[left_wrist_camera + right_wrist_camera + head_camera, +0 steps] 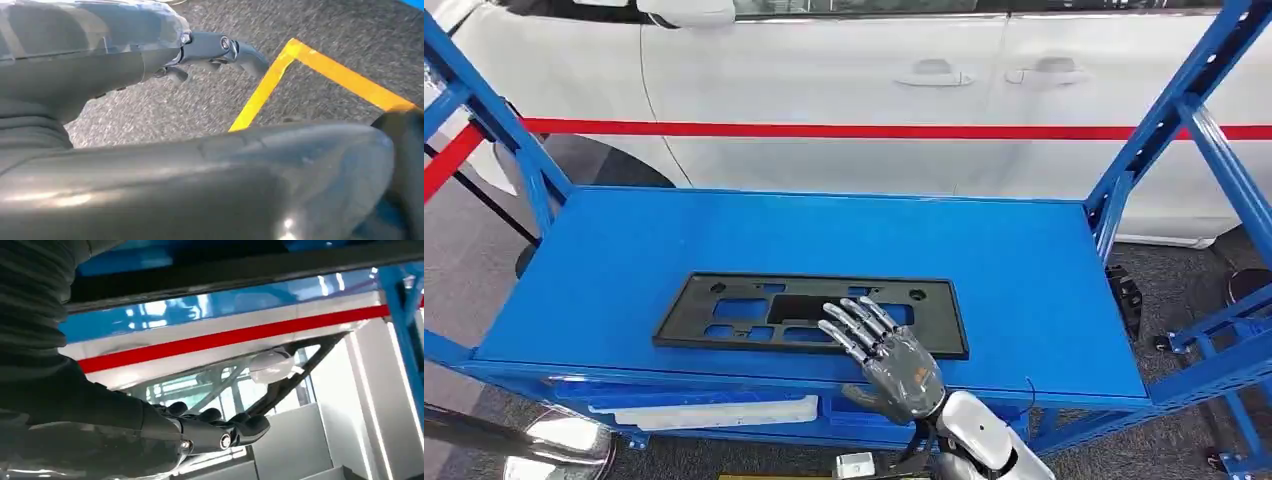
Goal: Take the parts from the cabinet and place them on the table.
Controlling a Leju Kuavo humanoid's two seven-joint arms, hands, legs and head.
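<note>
The flat black plastic frame part (812, 314) with rectangular cut-outs lies on the blue metal cabinet shelf (1024, 270), near its front edge, long axis running side to side. The right hand (886, 357) reaches over that edge, fingers spread and empty, their tips over the part's near right portion. The left hand (210, 50) hangs over grey floor, holding nothing, fingers loosely extended.

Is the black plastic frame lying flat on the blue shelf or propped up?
Flat. The black frame lies level on the blue shelf, with the right hand's fingers reaching over its near edge.
</note>
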